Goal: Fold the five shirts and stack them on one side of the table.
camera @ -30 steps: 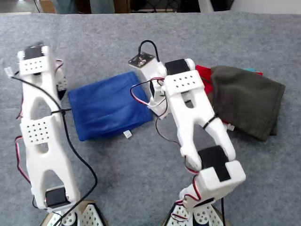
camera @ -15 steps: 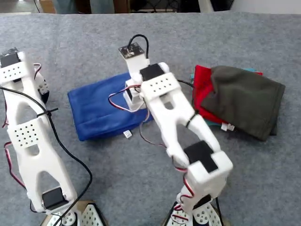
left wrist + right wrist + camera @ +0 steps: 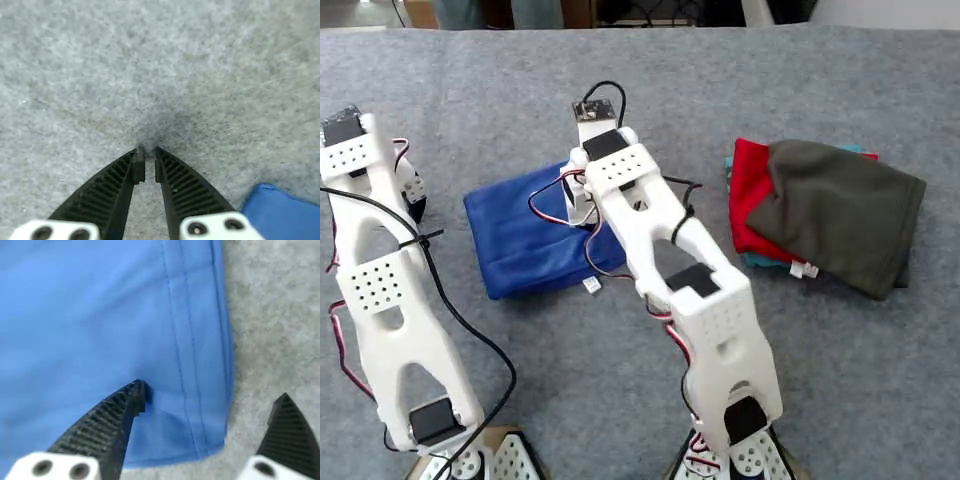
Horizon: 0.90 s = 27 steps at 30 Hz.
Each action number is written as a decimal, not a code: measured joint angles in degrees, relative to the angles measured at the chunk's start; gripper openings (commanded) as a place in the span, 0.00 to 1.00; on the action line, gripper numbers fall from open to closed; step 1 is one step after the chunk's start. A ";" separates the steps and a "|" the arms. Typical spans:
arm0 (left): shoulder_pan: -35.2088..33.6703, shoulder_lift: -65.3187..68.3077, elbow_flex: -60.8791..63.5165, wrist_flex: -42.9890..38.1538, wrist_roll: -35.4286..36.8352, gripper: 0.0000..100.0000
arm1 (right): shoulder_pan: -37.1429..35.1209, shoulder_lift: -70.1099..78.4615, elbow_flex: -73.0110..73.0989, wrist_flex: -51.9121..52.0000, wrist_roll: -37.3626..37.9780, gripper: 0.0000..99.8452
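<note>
Fingers (image 3: 107, 425) of the right gripper (image 3: 212, 394) stand wide apart, astride the hemmed edge of the folded blue cotton shirt (image 3: 525, 235). One ribbed black tip rests on the cloth just inside the hem, and the other hangs over the grey felt table (image 3: 770, 90) beside it. On the left gripper (image 3: 148, 150) the tips are almost together with a thin slit between them, holding nothing, down at the felt near the blue shirt's corner. Well apart, toward the table's right side, a folded olive-green shirt (image 3: 845, 215) lies on a red shirt (image 3: 750, 185).
</note>
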<state>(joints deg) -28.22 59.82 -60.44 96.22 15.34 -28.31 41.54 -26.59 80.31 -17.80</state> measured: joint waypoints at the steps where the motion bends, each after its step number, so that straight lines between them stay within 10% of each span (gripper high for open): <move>1: 0.00 0.00 0.00 0.00 0.00 0.07 | 0.00 1.32 -1.14 0.09 0.00 0.39; 13: -0.18 0.00 0.00 0.00 0.00 0.07 | 0.00 10.64 -13.54 8.09 -2.81 0.02; 27: -0.18 0.00 0.00 0.00 -0.09 0.07 | 0.26 14.24 -24.09 16.53 -2.81 0.01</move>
<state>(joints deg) -28.40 59.82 -60.44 96.22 15.25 -28.04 55.78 -50.68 96.84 -20.62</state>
